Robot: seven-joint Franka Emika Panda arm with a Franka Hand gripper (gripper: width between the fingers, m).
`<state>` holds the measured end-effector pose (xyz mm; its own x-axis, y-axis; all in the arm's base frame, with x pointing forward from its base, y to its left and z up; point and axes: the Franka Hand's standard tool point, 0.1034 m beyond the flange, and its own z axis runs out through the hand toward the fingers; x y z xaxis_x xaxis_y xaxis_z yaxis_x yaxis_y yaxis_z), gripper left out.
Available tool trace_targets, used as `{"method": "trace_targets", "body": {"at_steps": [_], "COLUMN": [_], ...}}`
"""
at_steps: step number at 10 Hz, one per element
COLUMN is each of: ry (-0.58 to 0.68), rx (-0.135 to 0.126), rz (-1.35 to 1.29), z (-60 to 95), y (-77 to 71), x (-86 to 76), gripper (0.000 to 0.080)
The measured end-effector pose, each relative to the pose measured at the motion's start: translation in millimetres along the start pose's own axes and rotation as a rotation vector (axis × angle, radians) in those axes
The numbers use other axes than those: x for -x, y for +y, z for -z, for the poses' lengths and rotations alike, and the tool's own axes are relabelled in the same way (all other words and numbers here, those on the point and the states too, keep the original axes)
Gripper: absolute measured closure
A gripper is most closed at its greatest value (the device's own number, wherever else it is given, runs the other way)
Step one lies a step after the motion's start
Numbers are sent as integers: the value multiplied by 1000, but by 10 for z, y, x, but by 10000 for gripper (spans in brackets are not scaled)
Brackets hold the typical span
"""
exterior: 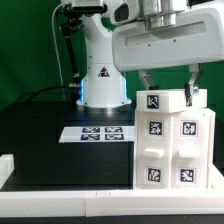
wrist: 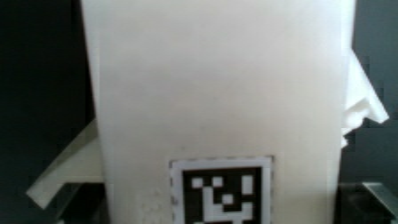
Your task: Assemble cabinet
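The white cabinet (exterior: 172, 140) stands upright at the exterior view's right, with two tagged panels on its front. My gripper (exterior: 169, 92) sits on its top, one finger down each side of the upper part. In the wrist view the cabinet's white body (wrist: 214, 90) fills most of the picture, with one tag at the bottom. My gripper (wrist: 214, 205) looks closed against both sides of the body. White flaps of the cabinet stick out on either side behind it.
The marker board (exterior: 100, 133) lies flat on the black table, to the exterior view's left of the cabinet. The arm's white base (exterior: 100, 80) stands behind it. A white rim (exterior: 60, 190) runs along the table's front edge.
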<state>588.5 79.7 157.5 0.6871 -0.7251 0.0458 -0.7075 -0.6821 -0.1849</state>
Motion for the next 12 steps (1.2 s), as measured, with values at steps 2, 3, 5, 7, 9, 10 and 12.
{"method": "trace_targets", "body": {"at_steps": [2,3,5,7,9,10,12], "ry": [-12,-17,-29,-43,-61,-70,-77], "rx": [-17,-21,-31,-41,-55,-53,-58], "rz": [-74,-124,-248,-399,-646,-720,-965], "z": [2,1,2,2,1,2,8], "y": [-12,-17,-26,-31,-23,-21,-58], "x": [-5,2,6,9,13,13,27], "gripper": [241,240,240,240,240,240,240]}}
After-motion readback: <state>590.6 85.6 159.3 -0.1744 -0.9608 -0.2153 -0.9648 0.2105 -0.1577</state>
